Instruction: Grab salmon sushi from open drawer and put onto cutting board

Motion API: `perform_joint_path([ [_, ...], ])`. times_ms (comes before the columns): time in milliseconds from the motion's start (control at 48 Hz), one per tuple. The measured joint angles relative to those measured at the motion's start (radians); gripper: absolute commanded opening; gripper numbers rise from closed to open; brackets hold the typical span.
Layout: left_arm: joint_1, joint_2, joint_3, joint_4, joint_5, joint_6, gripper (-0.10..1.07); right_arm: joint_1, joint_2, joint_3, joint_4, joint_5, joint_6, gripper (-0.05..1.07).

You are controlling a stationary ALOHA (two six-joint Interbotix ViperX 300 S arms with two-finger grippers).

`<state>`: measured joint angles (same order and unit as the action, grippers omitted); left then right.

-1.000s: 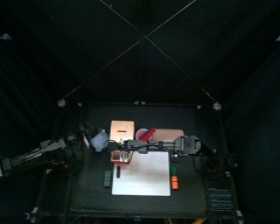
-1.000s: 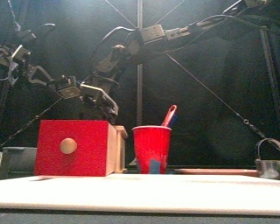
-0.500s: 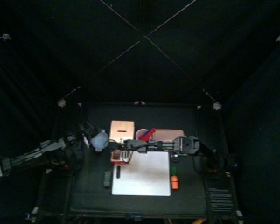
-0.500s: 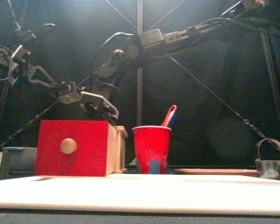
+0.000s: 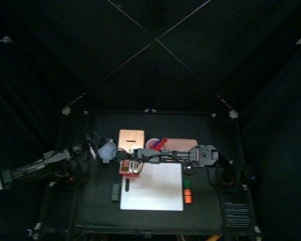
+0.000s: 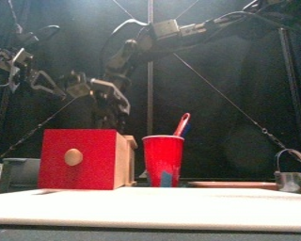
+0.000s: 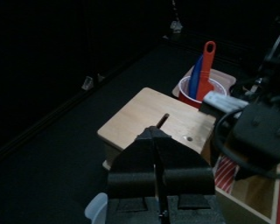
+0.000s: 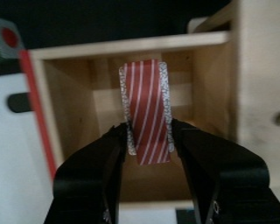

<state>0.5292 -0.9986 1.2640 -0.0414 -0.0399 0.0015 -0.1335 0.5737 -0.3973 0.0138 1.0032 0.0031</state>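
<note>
The salmon sushi (image 8: pixel 146 105), a small piece with red and white stripes, lies in the open wooden drawer (image 8: pixel 87 105). My right gripper (image 8: pixel 152 133) reaches down into the drawer, its two jaws pressed against the sushi's sides. From above, the right gripper (image 5: pixel 134 165) sits over the drawer (image 5: pixel 125 170), just off the far left corner of the white cutting board (image 5: pixel 156 188). My left gripper (image 7: pixel 160 133) is shut and holds nothing, hovering beside the wooden box (image 7: pixel 160 118).
A red cup (image 5: pixel 161 146) with utensils stands behind the board, next to the box. An orange bar (image 5: pixel 187 195) lies on the board's right edge and a green item (image 5: pixel 127 185) at its left. The front view shows a small metal pot (image 6: pixel 292 179) at far right.
The right jaws have narrowed from wide open onto the sushi. The right arm shifted slightly over the drawer. The left arm has not moved.
</note>
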Motion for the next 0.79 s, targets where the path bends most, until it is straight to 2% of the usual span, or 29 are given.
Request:
perform_joint_path([
  [167,0.002,0.000,0.000,0.000,0.000,-0.002,0.02,0.000,-0.080,-0.011,0.006,0.018,0.011,0.65],
  [333,0.002,0.000,-0.002,0.000,0.002,0.000,0.02,0.002,-0.135,-0.012,0.037,0.083,0.038,0.64],
  [458,0.002,0.000,-0.005,-0.002,0.000,-0.002,0.02,0.012,-0.201,0.031,0.067,0.149,0.118,0.64],
  [646,0.003,0.000,-0.008,0.000,0.000,0.000,0.02,0.054,-0.334,0.216,0.043,0.178,0.385,0.64],
  [667,0.003,0.000,-0.008,0.000,0.000,0.000,0.02,0.054,-0.334,0.216,0.043,0.178,0.385,0.64],
  [792,0.003,0.000,-0.017,0.000,0.000,0.000,0.02,0.097,-0.443,0.405,0.003,0.137,0.632,0.64],
])
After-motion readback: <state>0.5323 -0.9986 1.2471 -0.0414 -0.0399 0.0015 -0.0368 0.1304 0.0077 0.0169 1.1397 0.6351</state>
